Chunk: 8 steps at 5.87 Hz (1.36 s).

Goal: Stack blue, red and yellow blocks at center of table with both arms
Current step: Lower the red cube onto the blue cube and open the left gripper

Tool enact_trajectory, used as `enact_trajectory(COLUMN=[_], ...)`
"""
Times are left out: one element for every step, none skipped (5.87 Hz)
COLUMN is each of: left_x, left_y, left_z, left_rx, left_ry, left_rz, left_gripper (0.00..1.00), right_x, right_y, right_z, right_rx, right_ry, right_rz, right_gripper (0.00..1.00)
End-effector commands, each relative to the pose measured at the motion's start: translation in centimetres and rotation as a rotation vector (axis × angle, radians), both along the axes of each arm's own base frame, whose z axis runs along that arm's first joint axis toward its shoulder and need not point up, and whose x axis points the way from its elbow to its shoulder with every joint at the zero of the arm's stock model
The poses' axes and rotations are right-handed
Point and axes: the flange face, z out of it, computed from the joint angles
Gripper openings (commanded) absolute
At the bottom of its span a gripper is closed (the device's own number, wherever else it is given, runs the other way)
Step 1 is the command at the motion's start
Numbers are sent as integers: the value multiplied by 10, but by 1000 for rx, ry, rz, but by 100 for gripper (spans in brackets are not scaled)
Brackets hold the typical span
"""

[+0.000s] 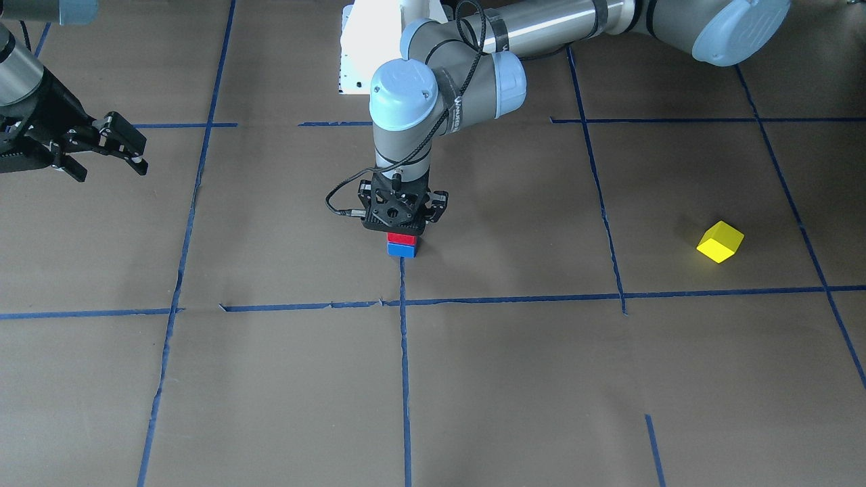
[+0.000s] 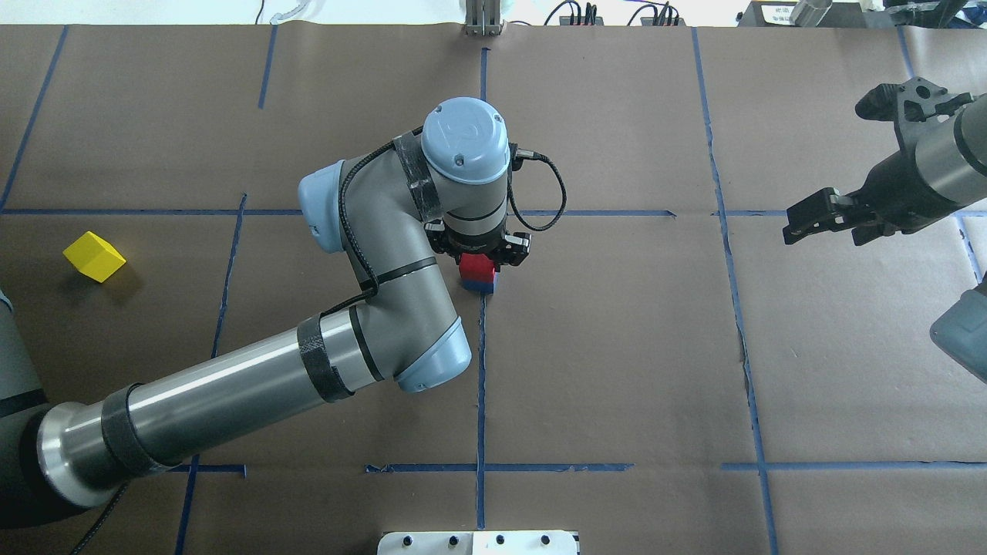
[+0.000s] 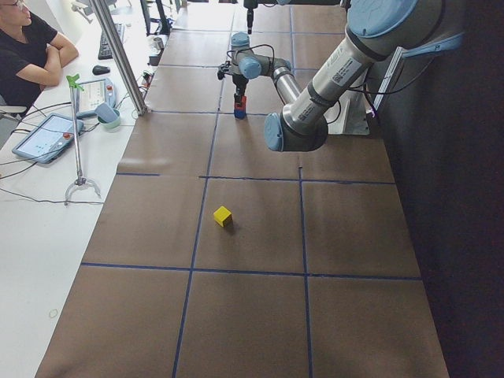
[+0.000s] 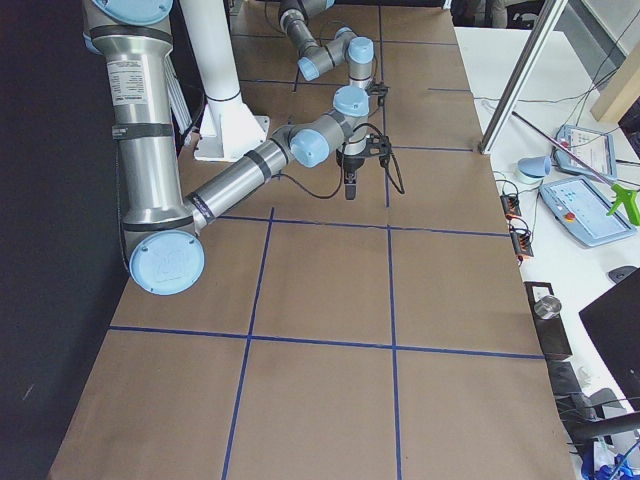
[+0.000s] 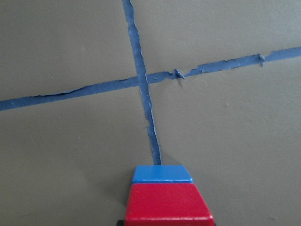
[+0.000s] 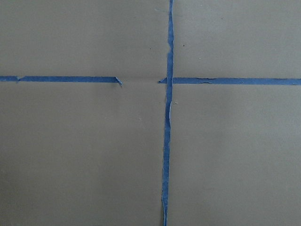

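A red block [image 1: 401,238] sits on a blue block [image 1: 402,250] at the table's centre, next to a tape crossing. My left gripper [image 1: 402,233] points straight down and is shut on the red block [image 2: 476,268]. The left wrist view shows the red block [image 5: 167,202] square over the blue block [image 5: 161,173]. A yellow block [image 1: 720,241] lies alone on the robot's left side of the table [image 2: 94,257], far from both grippers. My right gripper [image 1: 110,170] is open and empty, held above the table on the robot's right [image 2: 825,171].
Brown paper with a grid of blue tape lines [image 1: 404,352] covers the table. A white robot base plate [image 1: 355,61] stands behind the stack. An operator [image 3: 31,47] sits at a side desk with tablets, beyond the table's edge.
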Motion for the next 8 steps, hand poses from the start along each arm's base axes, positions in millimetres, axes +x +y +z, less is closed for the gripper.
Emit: enact_trajectory(left_x=[1,0,0,0,0,-2,-28,-64], left_y=[1,1,1,1,-1,-1,-11,-24], left_z=[-1,-2,-2,-2,-4,-7,-27,-46], left_rx=[-18,-16,-11,-9,11,22,44,67], left_ry=[5,7,8,8,14,25,66,101], left_rz=[-17,-16,-12,-11,-23,-27,-57,-95], left_gripper=[9,36,62,63,72,100,100,100], right_x=[0,0,-1,-1,-1,-1,0,0], right_y=[-1,-1,-1,-1,-1,-1,-1,-1], right_z=[0,0,0,0,0,0,1,1], right_rx=[0,0,-1,-1,-1,-1,-2,-2], right_ry=[0,0,1,1,1,1,1,1], right_rz=[0,0,0,0,0,0,0,1], right_gripper=[100,100,100,100,100,100,100,100])
